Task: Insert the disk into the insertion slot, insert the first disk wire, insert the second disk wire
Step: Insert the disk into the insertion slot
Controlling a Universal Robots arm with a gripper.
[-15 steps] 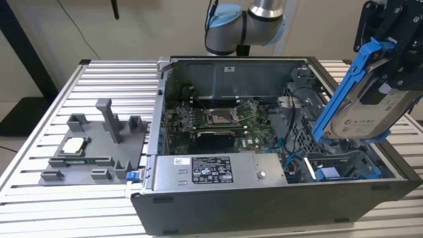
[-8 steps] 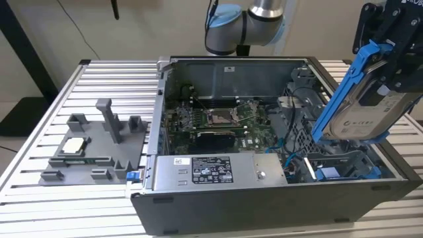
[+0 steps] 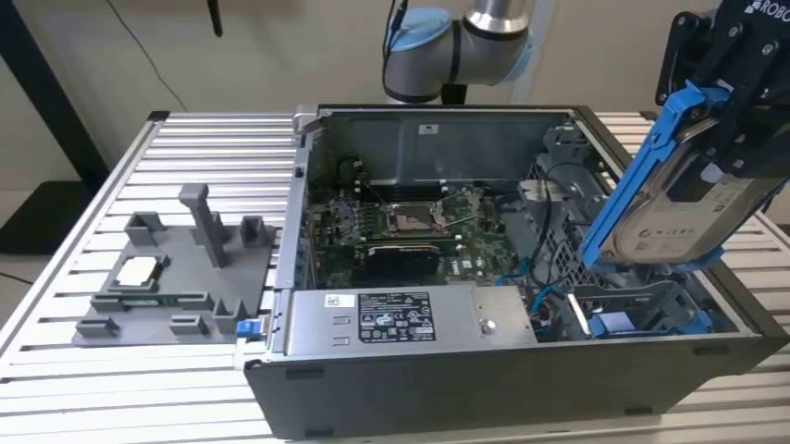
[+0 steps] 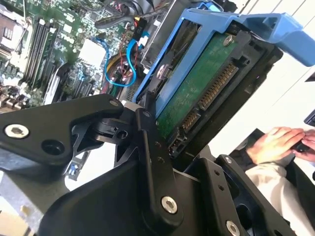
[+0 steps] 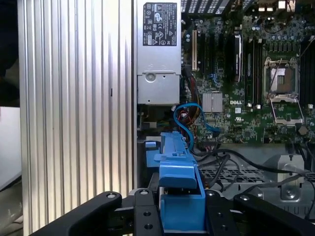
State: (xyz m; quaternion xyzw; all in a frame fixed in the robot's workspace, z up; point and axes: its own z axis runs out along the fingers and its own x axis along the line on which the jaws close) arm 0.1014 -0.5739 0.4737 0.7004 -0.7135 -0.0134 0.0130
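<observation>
At the exterior view's left, the ribbed metal surface (image 3: 74,388) carries a grey fixture block (image 3: 185,305) with upright posts. One of its recesses holds a small pale module (image 3: 139,270). Just beside the block, across a narrow gap, stands the open computer case (image 3: 494,388), its open side facing upward. Along the near wall inside the case lies the grey power-supply box (image 3: 408,319). Behind it the motherboard (image 3: 408,217) lies flat on the case floor, with open room above it up to the case rim. To the right of the board, blue cables (image 3: 543,282) loop down beside the drive bay (image 3: 642,296), which occupies the near right corner of the case and holds blue plastic parts (image 3: 617,324). The disk (image 3: 672,208) is in the air over that corner, steeply tilted with its label toward the onlooker. Its lower edge is close above the bay, but I cannot tell whether the two touch. The gripper (image 3: 722,129) holds the disk at its upper end. In the first wrist view the black fingers (image 5: 142,216) sit on either side of the blue carrier and pinch it between them. The case's right wall runs close beside the disk's lower end, and a strip of bare surface lies beyond that wall. In the second wrist view a person's hands (image 4: 280,142) rest past the disk's edge.
</observation>
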